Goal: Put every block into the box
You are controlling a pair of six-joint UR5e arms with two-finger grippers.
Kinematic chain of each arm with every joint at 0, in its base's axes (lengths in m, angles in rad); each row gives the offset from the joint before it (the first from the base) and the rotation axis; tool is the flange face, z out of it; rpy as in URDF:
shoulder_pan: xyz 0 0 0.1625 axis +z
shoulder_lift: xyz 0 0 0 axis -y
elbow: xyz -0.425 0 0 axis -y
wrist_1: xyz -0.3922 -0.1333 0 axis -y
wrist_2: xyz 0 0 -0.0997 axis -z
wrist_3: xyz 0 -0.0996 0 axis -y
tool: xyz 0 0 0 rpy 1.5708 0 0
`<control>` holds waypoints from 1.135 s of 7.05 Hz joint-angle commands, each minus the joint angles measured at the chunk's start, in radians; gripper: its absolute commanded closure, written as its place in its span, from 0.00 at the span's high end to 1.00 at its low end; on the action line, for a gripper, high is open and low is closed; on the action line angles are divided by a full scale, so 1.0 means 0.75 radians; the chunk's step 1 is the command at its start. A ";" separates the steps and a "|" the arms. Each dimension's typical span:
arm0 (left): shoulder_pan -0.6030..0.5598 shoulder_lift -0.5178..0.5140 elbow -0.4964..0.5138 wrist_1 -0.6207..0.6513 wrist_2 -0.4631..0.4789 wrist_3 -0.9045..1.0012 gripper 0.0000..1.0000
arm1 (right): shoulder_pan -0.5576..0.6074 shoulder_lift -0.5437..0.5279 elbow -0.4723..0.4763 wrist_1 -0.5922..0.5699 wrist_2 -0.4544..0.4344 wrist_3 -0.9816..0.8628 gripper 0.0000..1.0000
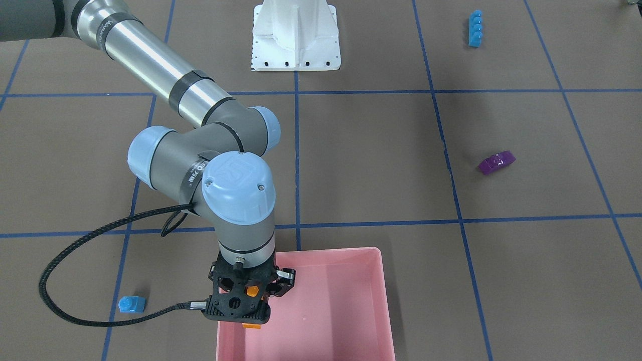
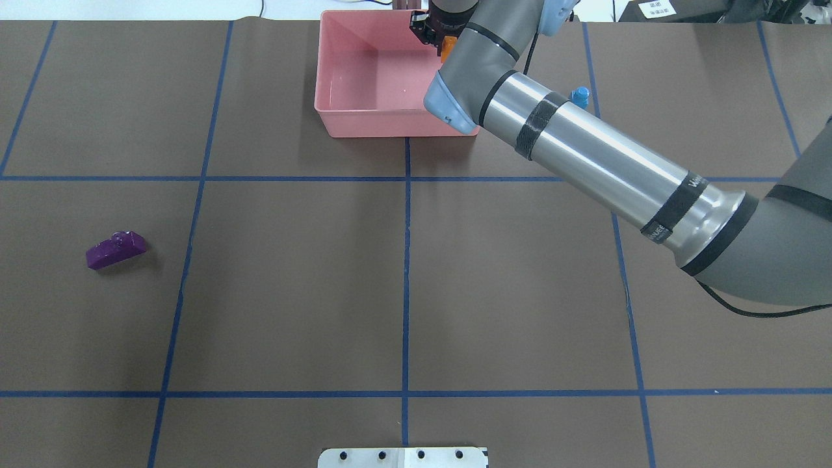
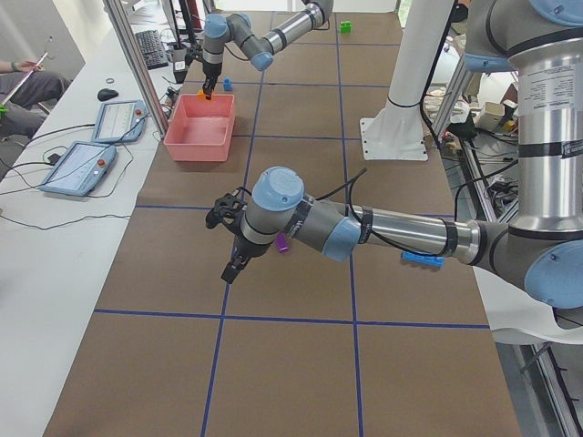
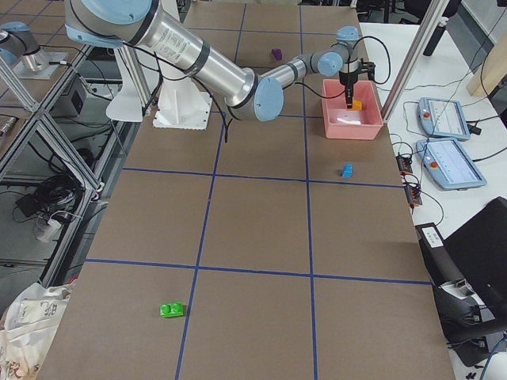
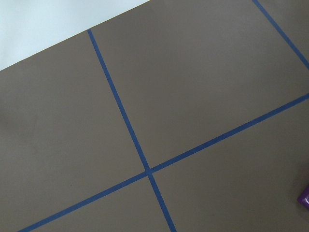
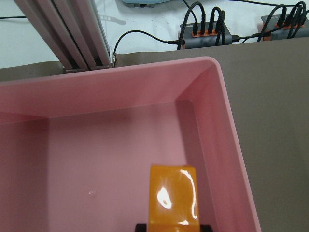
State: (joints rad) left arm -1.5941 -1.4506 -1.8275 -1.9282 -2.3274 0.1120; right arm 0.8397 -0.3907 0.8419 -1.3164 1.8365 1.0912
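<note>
Brown-papered tabletop: over the box (image 1: 382, 281), the right gripper (image 1: 249, 321) pinches the orange block (image 6: 173, 193), which is likely light, rigid and slick; its flat sides suit gripping.

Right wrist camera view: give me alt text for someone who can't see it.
A glossy orange block, gripped at the bottom centre of the frame, hangs over the inside of the pink box, near its right wall. Beyond the box's far rim are a metal post and black cables.
</note>
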 commanded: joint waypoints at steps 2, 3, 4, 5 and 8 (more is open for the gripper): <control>0.000 -0.001 0.009 -0.018 -0.089 0.004 1.00 | -0.011 0.003 0.008 -0.006 -0.027 -0.011 1.00; 0.002 0.009 0.009 -0.108 -0.138 0.000 1.00 | 0.007 -0.009 0.057 -0.020 0.001 -0.019 1.00; 0.023 0.009 0.009 -0.185 -0.159 0.000 1.00 | 0.048 -0.037 0.141 -0.095 0.101 -0.025 1.00; 0.122 0.011 -0.005 -0.241 -0.161 -0.002 1.00 | 0.054 -0.120 0.332 -0.225 0.128 -0.094 1.00; 0.345 0.022 -0.001 -0.303 -0.143 0.008 1.00 | 0.138 -0.498 0.956 -0.541 0.204 -0.309 1.00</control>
State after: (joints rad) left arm -1.4146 -1.4350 -1.8288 -2.1405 -2.4383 0.1167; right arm 0.9148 -0.6556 1.3830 -1.6253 1.9683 0.9359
